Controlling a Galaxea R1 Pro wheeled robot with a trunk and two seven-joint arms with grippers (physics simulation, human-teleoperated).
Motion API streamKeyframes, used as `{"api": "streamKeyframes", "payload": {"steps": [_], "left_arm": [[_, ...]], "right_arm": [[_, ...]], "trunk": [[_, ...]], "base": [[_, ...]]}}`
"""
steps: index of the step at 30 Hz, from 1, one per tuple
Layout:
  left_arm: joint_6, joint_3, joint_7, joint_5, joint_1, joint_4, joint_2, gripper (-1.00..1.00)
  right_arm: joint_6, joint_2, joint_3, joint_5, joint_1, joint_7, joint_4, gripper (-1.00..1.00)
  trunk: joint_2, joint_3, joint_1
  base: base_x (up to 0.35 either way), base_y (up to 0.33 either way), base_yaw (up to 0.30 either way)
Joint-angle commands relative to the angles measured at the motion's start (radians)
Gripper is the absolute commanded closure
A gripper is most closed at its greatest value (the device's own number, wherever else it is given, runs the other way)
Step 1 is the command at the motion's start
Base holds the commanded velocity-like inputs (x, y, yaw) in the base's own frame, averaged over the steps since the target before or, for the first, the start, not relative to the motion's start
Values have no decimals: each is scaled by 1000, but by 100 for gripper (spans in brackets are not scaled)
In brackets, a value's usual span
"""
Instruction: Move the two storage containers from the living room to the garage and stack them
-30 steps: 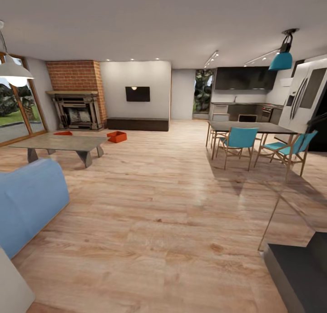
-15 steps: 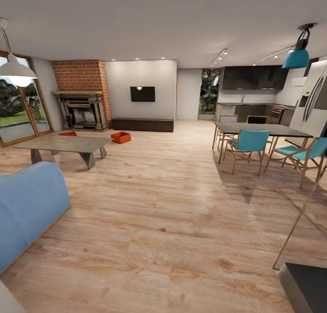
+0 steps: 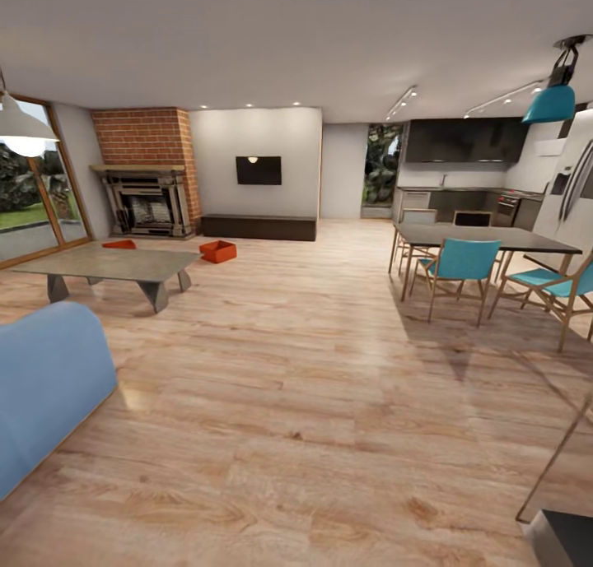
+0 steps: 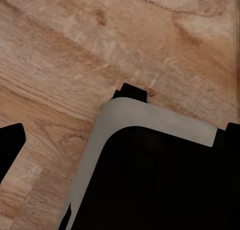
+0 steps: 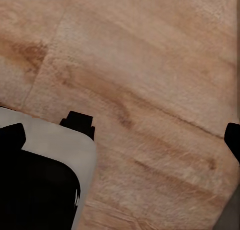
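Two orange-red storage containers rest on the living room's wood plank floor [image 3: 313,369] far ahead. One container [image 3: 217,251] sits open-topped just right of the low coffee table. The other container [image 3: 120,243] peeks out behind that table, near the fireplace. My left gripper [image 4: 122,140] hangs over the plank floor and my own grey-and-black base [image 4: 150,180], its fingertips [image 4: 11,149] wide apart and holding nothing. My right gripper [image 5: 123,139] is likewise open over the planks, with nothing between its fingertips [image 5: 13,136].
A grey coffee table [image 3: 107,263] and a blue sofa [image 3: 41,378] stand at the left. On the right are a dining table [image 3: 486,238] and teal chairs [image 3: 461,262]. The brick fireplace [image 3: 148,192], TV [image 3: 258,170] and dark bench [image 3: 259,226] line the far wall.
The whole head view has shifted, so the camera moved. The dark object at the bottom right has slid almost out of frame. The containers lie where they were.
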Motion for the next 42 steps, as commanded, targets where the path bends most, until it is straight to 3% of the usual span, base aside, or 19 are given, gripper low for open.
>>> {"api": "streamKeyframes", "payload": {"steps": [1, 25, 29, 31, 37, 42], "left_arm": [[6, 5, 0, 4, 0, -2, 0, -100], [8, 4, 0, 4, 0, 34, -1, -100], [8, 4, 0, 5, 0, 49, -1, -100], [5, 5, 0, 5, 0, 91, 0, -100], [-1, 6, 0, 4, 0, 117, 0, -100], [-5, 7, 0, 10, 0, 119, 0, -100]], "right_arm": [[-6, 0, 8, -10, -1, 3, 3, -100], [-14, 9, 10, -12, 2, 5, 3, -100], [-19, 12, 9, -11, 43, 9, 3, -100], [-53, 14, 8, -13, 96, 10, 2, -100], [-88, 14, 0, -23, 119, 4, 3, -100], [-88, 10, -2, -64, 120, 3, 2, -100]], "trunk": [[0, -1, 1], [0, -1, 1], [0, -1, 1], [0, -1, 1], [0, -1, 1], [0, -1, 1]], "base": [[323, 0, 0], [323, 0, 0], [324, 0, 0], [324, 0, 0], [324, 0, 0], [324, 0, 0]]}}
